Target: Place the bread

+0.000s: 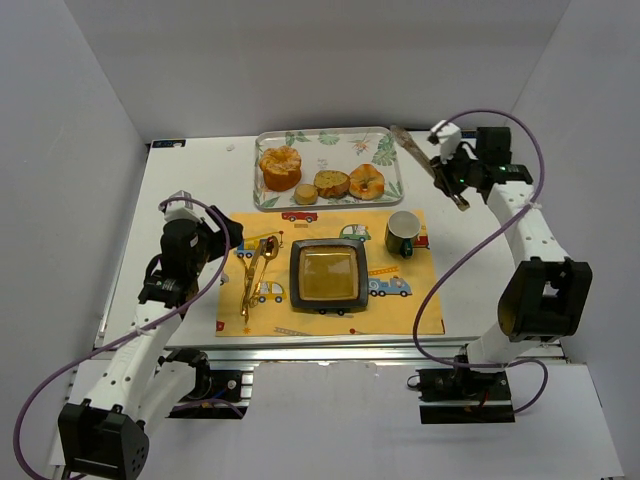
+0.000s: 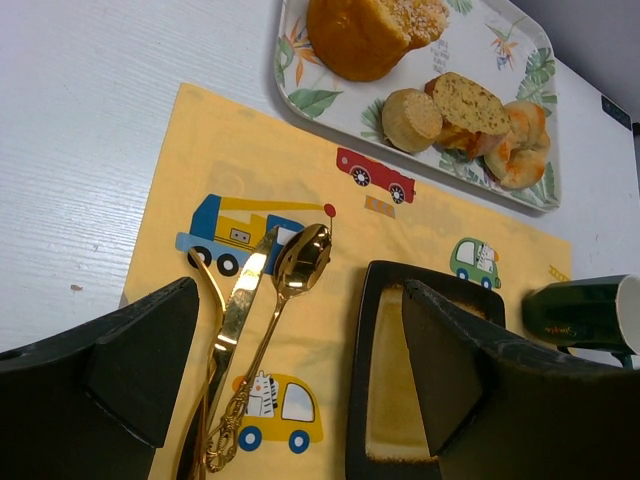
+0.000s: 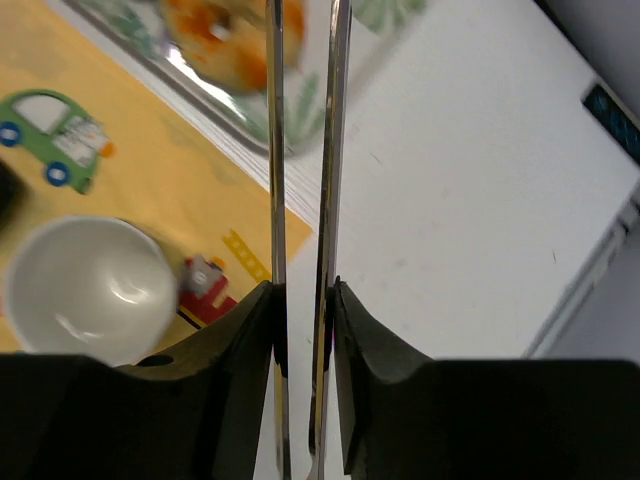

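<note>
Several bread pieces lie on the floral tray (image 1: pixel 340 150) at the back: a big muffin (image 1: pixel 280 165), a small round roll (image 1: pixel 305 193), a slice (image 1: pixel 331 183) and a ring-shaped piece (image 1: pixel 366 181). My right gripper (image 1: pixel 447 178) hovers right of the tray, shut on metal tongs (image 1: pixel 415 152) whose two blades (image 3: pixel 330 150) run out between its fingers (image 3: pixel 303 290) toward the tray's corner. My left gripper (image 1: pixel 215 235) stands open and holds nothing (image 2: pixel 300 300), well above the left edge of the yellow placemat (image 2: pixel 200 160).
Gold cutlery (image 1: pixel 255 270), with its spoon (image 2: pixel 300 262), lies on the placemat's left part. A green mug (image 1: pixel 402 232) stands right of the plate, its white inside showing in the right wrist view (image 3: pixel 90 285). The table's right edge (image 3: pixel 590 290) is near the right arm.
</note>
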